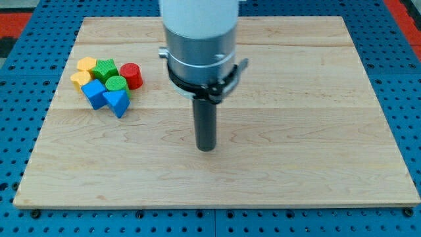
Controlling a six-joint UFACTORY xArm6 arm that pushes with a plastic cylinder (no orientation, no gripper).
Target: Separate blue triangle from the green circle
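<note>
Not started: blue triangle (118,102) touches green circle (116,83) in the cluster at view's left. My tip (206,147), a bare rod holding nothing, sits well apart, rightward. Whole separation remains.

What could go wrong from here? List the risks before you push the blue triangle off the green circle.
1. The blue triangle sits tight against the green circle and the blue cube; a push may drag either along.
2. My tip stands well to the view's right of the cluster; sweeping straight in could hit the red cylinder first.
3. The cluster lies near the board's left edge; pushing leftward may send the triangle off.
</note>
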